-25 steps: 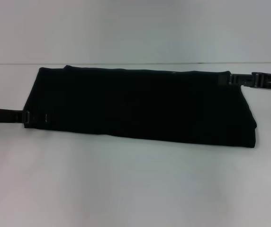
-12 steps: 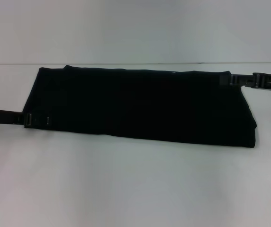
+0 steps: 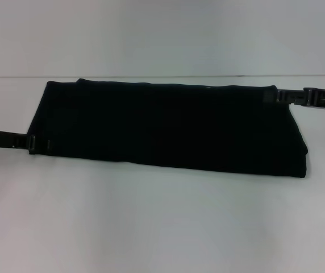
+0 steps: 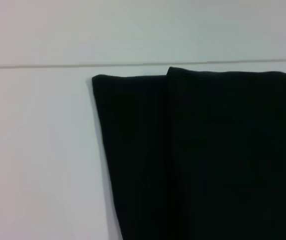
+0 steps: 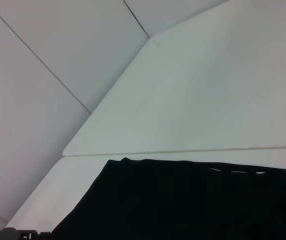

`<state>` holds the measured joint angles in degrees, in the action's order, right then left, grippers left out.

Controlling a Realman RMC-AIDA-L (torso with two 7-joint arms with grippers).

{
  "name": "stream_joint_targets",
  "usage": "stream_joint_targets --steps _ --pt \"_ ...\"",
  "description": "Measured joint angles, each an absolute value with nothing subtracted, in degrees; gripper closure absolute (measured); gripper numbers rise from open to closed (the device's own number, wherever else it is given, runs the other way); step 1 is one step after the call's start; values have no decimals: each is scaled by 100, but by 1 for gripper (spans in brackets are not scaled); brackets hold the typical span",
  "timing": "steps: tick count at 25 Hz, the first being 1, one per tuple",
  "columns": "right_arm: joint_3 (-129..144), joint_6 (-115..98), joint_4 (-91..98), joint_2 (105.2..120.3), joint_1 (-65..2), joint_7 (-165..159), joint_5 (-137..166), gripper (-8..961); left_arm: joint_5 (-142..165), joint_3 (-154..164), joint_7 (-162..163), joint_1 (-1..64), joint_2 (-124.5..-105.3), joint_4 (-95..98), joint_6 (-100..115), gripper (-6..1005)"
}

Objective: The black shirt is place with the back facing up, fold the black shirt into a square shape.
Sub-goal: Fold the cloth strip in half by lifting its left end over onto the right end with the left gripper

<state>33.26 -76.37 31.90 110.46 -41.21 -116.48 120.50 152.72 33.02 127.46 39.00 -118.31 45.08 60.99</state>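
**Black shirt lies as a long band, a gripper at each end**

The black shirt (image 3: 168, 128) lies flat on the white table (image 3: 162, 222) as a long folded band running across the head view, its far edge close to the seam between two table boards. No print shows on the upper side (only plain black cloth).

The left gripper (image 3: 40, 144) is at the shirt's left end, low at the near corner, its dark fingertips touching the cloth edge. Whether it pinches the cloth or only rests against it, I cannot tell. The right gripper (image 3: 273, 95) is at the far right corner of the shirt, reaching in from the right along the back edge and meeting the cloth there; its grip is likewise impossible to judge.

The left wrist view shows the shirt's corner (image 4: 100, 82) with a second layer stepped slightly beside it. The right wrist view shows the shirt's edge against the white table, with the left gripper (image 5: 25, 234) far off.
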Motion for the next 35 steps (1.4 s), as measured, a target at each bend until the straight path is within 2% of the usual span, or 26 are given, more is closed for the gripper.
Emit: stream_joint_targets --steps 8,18,21,35 --pt "3326 -7652 3190 11033 -4122 -11658 12050 206 15312 3306 12744 3941 -11821 4436 6028 459" --pt "3355 -7642 3191 10968 -4102 -12051 12500 207 15389 3323 12744 3982 -11812 4368 5947 902" --pt "3358 -7673 3190 10927 -4125 -12392 12976 207 15386 3323 12744 3992 -11812 4371 5973 1001" --pt "3357 -7857 3106 10806 -3621 -12931 13240 208 15393 3323 12744 4028 -11813 4368 5966 999"
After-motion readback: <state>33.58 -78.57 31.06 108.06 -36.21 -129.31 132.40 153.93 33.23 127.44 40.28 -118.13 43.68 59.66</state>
